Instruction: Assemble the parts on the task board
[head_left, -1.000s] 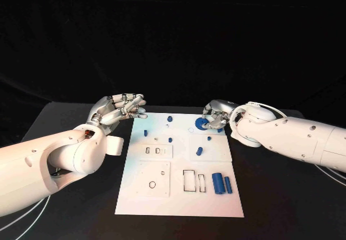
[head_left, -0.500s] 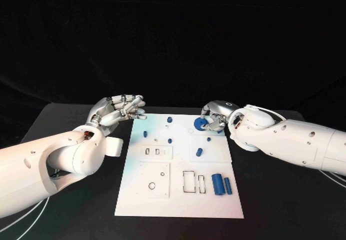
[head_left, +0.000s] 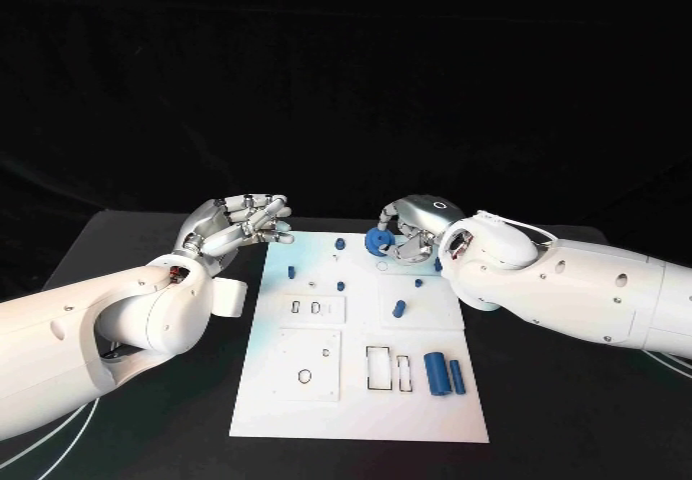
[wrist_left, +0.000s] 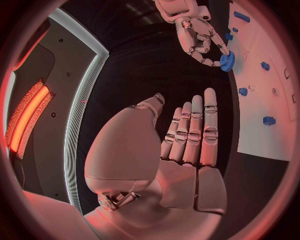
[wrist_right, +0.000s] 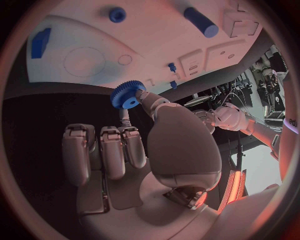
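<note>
The white task board (head_left: 361, 400) lies in the middle of the black table. My right hand (head_left: 414, 229) hovers over the board's far end and pinches a blue gear (head_left: 379, 240) between thumb and a finger; the right wrist view shows the gear (wrist_right: 128, 95) at the fingertips, above the board (wrist_right: 156, 45). The left wrist view also shows the gear (wrist_left: 226, 60) held by the right hand (wrist_left: 199, 35). My left hand (head_left: 237, 228) hangs beside the board's far left corner, holding nothing, its fingers (wrist_left: 194, 130) side by side.
Small blue pegs (head_left: 340, 241) (head_left: 290, 267) (head_left: 398, 303) stand on the board's far half. Two blue cylinders (head_left: 434, 371) (head_left: 456, 375) lie near its right edge, beside rectangular slots (head_left: 378, 364). A round outline (wrist_right: 84, 61) marks the board under the gear.
My right hand has moved left and slightly up over the board's far end, carrying the blue gear with it. The left hand has stayed nearly in place.
</note>
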